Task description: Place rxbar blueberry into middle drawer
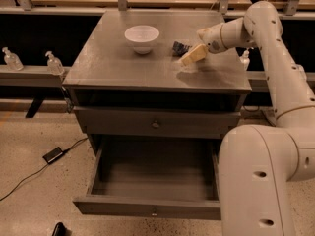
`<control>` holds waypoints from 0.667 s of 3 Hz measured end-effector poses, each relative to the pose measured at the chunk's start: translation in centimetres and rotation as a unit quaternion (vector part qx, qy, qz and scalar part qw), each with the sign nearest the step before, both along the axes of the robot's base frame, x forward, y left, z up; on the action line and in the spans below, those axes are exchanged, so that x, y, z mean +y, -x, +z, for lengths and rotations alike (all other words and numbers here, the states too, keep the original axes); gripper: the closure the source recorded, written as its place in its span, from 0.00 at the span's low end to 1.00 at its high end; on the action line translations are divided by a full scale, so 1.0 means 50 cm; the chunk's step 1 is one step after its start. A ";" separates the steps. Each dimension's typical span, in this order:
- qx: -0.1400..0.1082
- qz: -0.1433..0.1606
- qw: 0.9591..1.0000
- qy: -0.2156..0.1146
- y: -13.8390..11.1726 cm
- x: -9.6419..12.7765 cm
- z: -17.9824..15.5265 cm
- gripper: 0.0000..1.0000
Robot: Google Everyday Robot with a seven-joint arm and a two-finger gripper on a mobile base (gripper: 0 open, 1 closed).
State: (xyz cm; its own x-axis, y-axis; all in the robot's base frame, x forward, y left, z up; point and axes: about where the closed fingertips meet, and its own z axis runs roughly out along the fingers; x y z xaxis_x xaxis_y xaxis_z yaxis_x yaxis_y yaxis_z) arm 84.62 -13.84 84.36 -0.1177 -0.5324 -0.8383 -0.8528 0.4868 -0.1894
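The rxbar blueberry (178, 47), a small dark bar, lies flat on the grey cabinet top (113, 63), to the right of the white bowl. My gripper (192, 56) is low over the cabinet top at the bar's right end and covers part of it. The middle drawer (147, 208) is pulled wide open below; its inside is bare and its small knob shows on the front. The knobbed drawer front (155, 124) above it is shut.
A white bowl (141, 37) stands on the cabinet top left of the bar. My arm's large white base (261, 181) fills the lower right, next to the open drawer. Two small bottles (53, 63) stand on a ledge at left. A cable and adapter (52, 155) lie on the floor.
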 end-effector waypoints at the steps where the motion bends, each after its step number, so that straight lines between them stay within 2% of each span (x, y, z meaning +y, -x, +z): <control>1: 0.015 0.002 1.000 0.001 -0.007 0.010 -0.032 0.00; 2: 0.016 0.004 1.000 0.001 -0.009 0.017 -0.038 0.17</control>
State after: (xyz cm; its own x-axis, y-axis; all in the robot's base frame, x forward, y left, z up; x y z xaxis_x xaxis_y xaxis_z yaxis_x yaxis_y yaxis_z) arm 85.05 -13.02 82.48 -0.1410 -0.5345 -0.8333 -0.8621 0.4801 -0.1621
